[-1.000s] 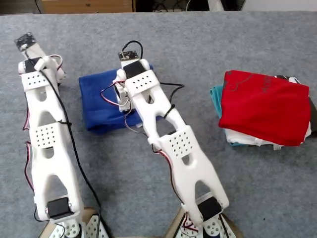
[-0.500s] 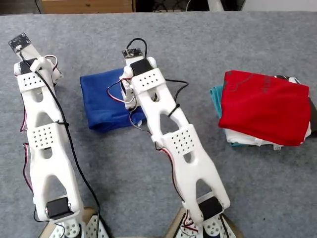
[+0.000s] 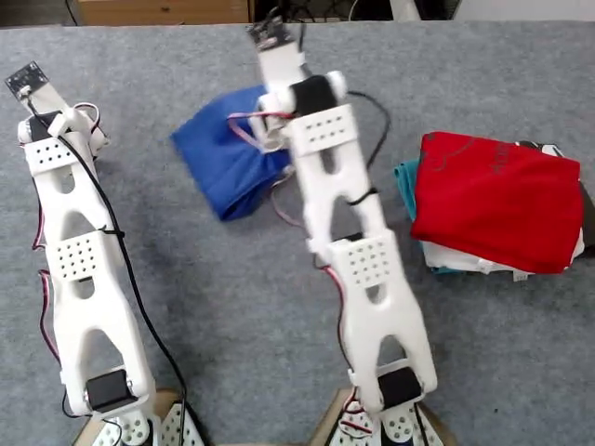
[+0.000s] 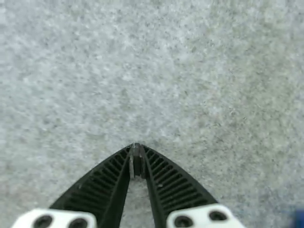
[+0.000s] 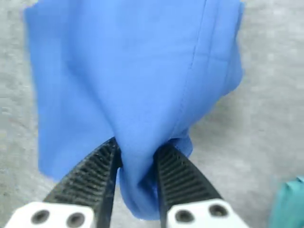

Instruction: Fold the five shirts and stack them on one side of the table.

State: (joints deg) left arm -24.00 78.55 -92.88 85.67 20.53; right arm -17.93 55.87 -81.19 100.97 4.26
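The right arm's white wrist covers one side of the folded blue cotton shirt (image 3: 228,167) in the high view, so the grip itself cannot be seen from above. The right wrist view shows it: the right gripper (image 5: 137,161) has its black ribbed fingers (image 5: 97,166) clamped on a bunched fold of the blue cloth, which bulges between them and spreads out beyond. How many layers are pinched is hard to make out. The shirt is being lifted off the grey felt table (image 3: 232,307) near the far edge, about midway along it, with its nearer corner pointing toward the arms' bases.

Only the outer edges of the lower garments in the stack can be seen. The folded red shirt (image 3: 497,200) covers almost all of it. A white layer (image 3: 465,260) peeks out along the near side, a strip of teal fabric (image 3: 405,181) along the side facing the blue shirt, and a dark piece (image 3: 588,209) is cut off at the table's right edge. The number of garments in the stack cannot be counted. It sits well apart from the blue shirt.

The left gripper (image 4: 137,159) is closed on nothing, fingertips touching, over bare felt near the far left corner.
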